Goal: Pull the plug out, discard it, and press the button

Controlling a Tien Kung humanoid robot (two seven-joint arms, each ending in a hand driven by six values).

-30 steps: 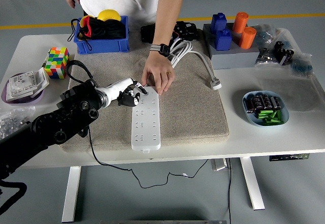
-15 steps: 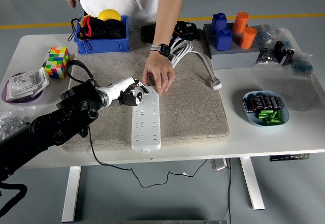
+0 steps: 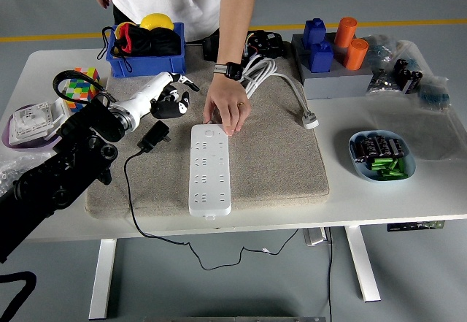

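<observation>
One power strip (image 3: 210, 169), one black plug (image 3: 154, 136) and one cube (image 3: 79, 88) are seen on the table. Two orange cylinders (image 3: 351, 43) and two blue blocks (image 3: 317, 44) are counted on the grey base. One blue bin (image 3: 144, 63), one bowl (image 3: 381, 155) and one robot hand (image 3: 169, 97) are also seen.

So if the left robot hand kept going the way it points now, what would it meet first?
The left robot hand points up and right across the mat, toward the person's forearm. Probably that comes first, though depth is unclear from this single view.
</observation>
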